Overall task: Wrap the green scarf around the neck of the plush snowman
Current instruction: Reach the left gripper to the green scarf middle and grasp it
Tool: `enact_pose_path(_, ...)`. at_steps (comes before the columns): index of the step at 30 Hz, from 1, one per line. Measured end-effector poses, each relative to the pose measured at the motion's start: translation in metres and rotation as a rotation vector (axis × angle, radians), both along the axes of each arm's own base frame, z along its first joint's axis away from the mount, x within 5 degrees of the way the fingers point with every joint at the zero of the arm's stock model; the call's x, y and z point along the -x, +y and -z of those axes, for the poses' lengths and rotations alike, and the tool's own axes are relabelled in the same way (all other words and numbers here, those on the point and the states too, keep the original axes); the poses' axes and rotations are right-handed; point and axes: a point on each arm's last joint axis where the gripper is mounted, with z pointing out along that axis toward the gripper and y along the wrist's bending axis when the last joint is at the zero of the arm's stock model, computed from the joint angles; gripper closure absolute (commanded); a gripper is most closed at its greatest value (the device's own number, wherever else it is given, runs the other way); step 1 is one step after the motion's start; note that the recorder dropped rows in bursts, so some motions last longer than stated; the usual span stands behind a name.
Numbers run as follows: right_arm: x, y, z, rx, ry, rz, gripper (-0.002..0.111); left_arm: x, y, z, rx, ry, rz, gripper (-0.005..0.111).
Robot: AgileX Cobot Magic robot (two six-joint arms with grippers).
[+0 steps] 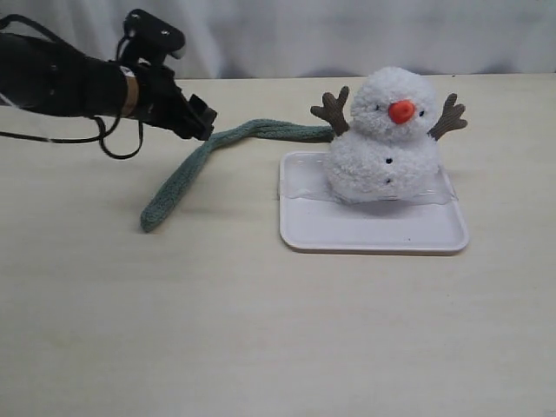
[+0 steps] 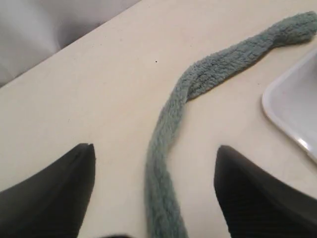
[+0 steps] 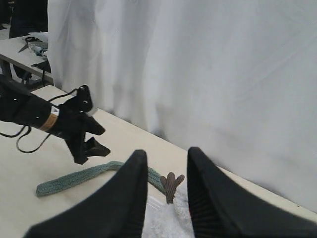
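The plush snowman [image 1: 387, 139] sits upright on a white tray [image 1: 373, 233], its neck [image 1: 369, 135] bare. The green scarf [image 1: 187, 169] lies flat on the table, running from a near end at the left up and across to the snowman's twig arm [image 1: 332, 110]. My left gripper [image 1: 201, 122] hovers open over the scarf's bend. In the left wrist view the scarf [image 2: 166, 139] passes between the left gripper's [image 2: 156, 147] spread fingers, untouched. My right gripper [image 3: 168, 152] is mostly shut above the snowman [image 3: 163, 223], holding nothing. It is out of the exterior view.
A clear plastic sheet [image 1: 300, 182] lies under the snowman on the tray. The tray's corner [image 2: 297, 104] shows in the left wrist view. A white curtain [image 1: 347, 35] hangs behind the table's far edge. The right wrist view shows the left arm [image 3: 74, 129] and scarf [image 3: 74, 178].
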Motion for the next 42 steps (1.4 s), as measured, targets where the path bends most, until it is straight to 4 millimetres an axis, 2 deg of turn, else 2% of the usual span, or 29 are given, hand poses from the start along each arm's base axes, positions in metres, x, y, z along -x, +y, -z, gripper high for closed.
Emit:
enact_pose_path(5,0.0,0.0,0.001,0.003,0.015,0.004,0.081,-0.041,-0.026,0.012,0.039,-0.022,0.071,0.042)
enact_pose_path(9,0.0,-0.001,0.002,0.006,0.024,0.007,0.081,-0.061,-0.034,0.034,0.046,-0.017,0.074,0.042)
enact_pose_path(14,0.0,-0.001,0.003,0.001,0.04,0.013,0.081,-0.069,-0.037,0.062,0.012,0.0,0.112,0.042)
enact_pose_path(23,0.0,-0.001,0.004,0.0,0.044,0.014,0.081,-0.07,-0.036,0.091,-0.106,-0.02,0.194,0.044)
enact_pose_path(25,0.0,-0.001,0.004,0.001,0.045,0.014,0.081,-0.07,-0.036,0.096,-0.109,-0.015,0.195,0.055)
enact_pose_path(27,0.0,-0.001,0.006,0.005,0.051,0.015,0.081,-0.07,-0.036,0.097,-0.113,-0.018,0.199,0.073)
enact_pose_path(28,0.0,-0.001,0.007,0.006,0.053,0.015,0.081,-0.07,-0.036,0.098,-0.115,-0.017,0.2,0.087)
enact_pose_path(30,-0.001,-0.001,0.008,0.009,0.058,0.016,0.081,-0.07,-0.037,0.098,-0.116,-0.019,0.206,0.103)
enact_pose_path(32,-0.001,-0.001,0.008,0.009,0.058,0.016,0.081,-0.07,-0.037,0.098,-0.12,-0.02,0.209,0.107)
enact_pose_path(34,-0.001,-0.001,0.008,0.009,0.058,0.016,0.081,-0.07,-0.038,0.092,-0.112,-0.028,0.221,0.107)
enact_pose_path(36,-0.001,-0.001,0.008,0.009,0.058,0.016,0.081,-0.07,-0.039,0.075,-0.102,-0.056,0.229,0.107)
enact_pose_path(42,-0.001,-0.001,0.008,0.009,0.058,0.016,0.081,-0.058,-0.062,-0.018,-0.039,-0.225,0.262,0.107)
